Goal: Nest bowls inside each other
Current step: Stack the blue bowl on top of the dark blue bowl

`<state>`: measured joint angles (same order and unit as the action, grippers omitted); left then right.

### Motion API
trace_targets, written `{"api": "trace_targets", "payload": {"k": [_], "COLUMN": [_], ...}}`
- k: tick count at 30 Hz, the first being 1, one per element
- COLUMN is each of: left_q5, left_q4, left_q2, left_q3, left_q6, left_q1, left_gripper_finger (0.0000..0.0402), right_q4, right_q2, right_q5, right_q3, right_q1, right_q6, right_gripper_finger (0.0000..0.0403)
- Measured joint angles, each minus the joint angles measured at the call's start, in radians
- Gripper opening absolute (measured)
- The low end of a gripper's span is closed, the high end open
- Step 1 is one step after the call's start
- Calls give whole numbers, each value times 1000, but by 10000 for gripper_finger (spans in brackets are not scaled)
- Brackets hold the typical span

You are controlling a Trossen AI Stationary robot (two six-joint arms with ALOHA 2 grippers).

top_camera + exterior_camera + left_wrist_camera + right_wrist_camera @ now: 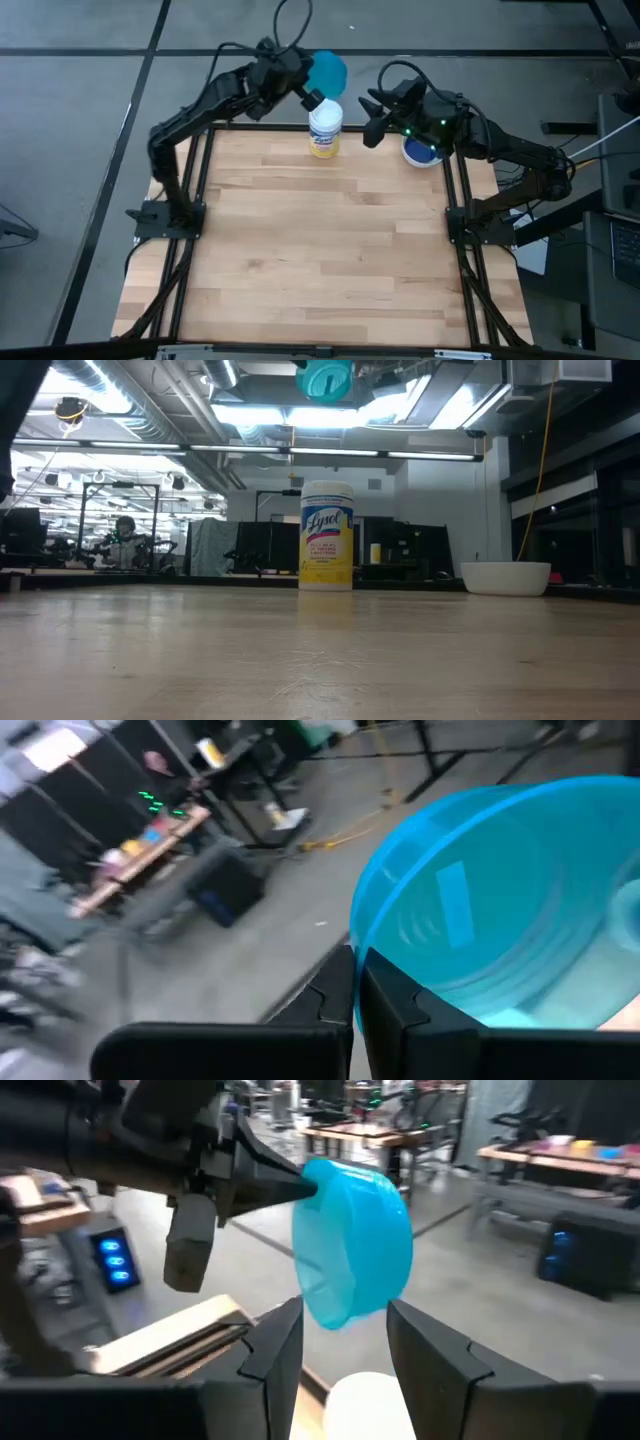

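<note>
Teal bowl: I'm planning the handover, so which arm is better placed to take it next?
Likely the right: its open tool faces the teal bowl, which the left tool pinches by the rim, raised beyond the table's far edge.

Left gripper [356, 982] clamped, right gripper [345, 1342] spread

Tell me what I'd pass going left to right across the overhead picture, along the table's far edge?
Left hand pinching the teal bowl → white container with yellow label → right hand, open → dark blue bowl.
</note>
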<state>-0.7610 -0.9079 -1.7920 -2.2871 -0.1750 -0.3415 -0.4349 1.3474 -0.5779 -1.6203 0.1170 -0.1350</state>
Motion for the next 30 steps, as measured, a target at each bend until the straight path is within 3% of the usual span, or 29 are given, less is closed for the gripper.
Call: {"api": "trace_targets", "payload": {"k": [2,5,12,17,30], "left_q5": [-34,-83,-86,-87,-82], "left_q4": [-34,-18,52,157,147], "left_q2": [-44,-58,-64,-64,-64], "left_q3": [-64,-48,-45,-46,-46], "left_q6": [-34,-74,-73,-154,-184], "left_q1": [-1,0,28,47,45], "left_gripper_finger": [2,2,2,3,3], "right_q4": [1,3,5,7,45], "right_q2": [0,0,22,59,111], "right_q5": [-32,-47,-113,-90,-121], "right_q3": [0,0,0,0,-10], "right_q1": [-2,0,30,53,58], "right_q6": [15,17,16,15,9], "right_gripper_finger": [148,148,148,148,148]}}
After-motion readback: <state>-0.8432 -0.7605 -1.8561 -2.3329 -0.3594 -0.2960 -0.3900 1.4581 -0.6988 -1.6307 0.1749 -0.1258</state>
